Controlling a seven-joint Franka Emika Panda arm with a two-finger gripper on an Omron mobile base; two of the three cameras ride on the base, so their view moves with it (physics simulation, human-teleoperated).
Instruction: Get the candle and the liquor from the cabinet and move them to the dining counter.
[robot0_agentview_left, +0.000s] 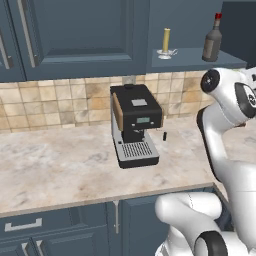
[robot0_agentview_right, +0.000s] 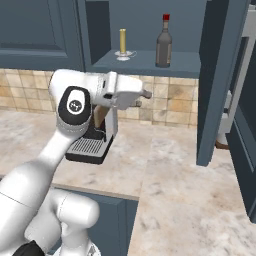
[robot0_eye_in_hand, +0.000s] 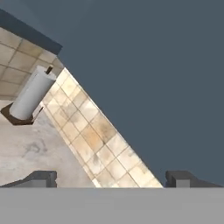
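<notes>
Standing near the left edge of the open shelf of the dark blue upper wall cabinet (robot0_agentview_right: 145, 62): slim yellow stick candle in a small silvery saucer holder (robot0_agentview_right: 122, 44). Standing just to its right on the same shelf, near the middle, apart from the candle: small dark glass liquor bottle with a narrow neck and red cap (robot0_agentview_right: 163, 42), upright and untouched. Hanging open at the right of the shelf: the cabinet's panelled door.

Hovering below the shelf and above the marbled stone bench (robot0_agentview_right: 170, 185), beside the black and silver coffee machine (robot0_agentview_left: 134, 125): the pincer (robot0_agentview_right: 145, 94), spread wide and holding nothing, fingers (robot0_eye_in_hand: 41, 178) standing far apart. Facing the underside of the cabinet, the beige tiled backsplash and a white paper-towel roll on a dark base (robot0_eye_in_hand: 29, 95) near the bench's back edge.

Judging by this: reaching stage of the first pick, neither item lifted, nothing carried to the dining counter. Calling next for raising and levelling the hand to shelf height, then advancing toward the candle or bottle without clipping the shelf's front lip or the neighbouring item.
</notes>
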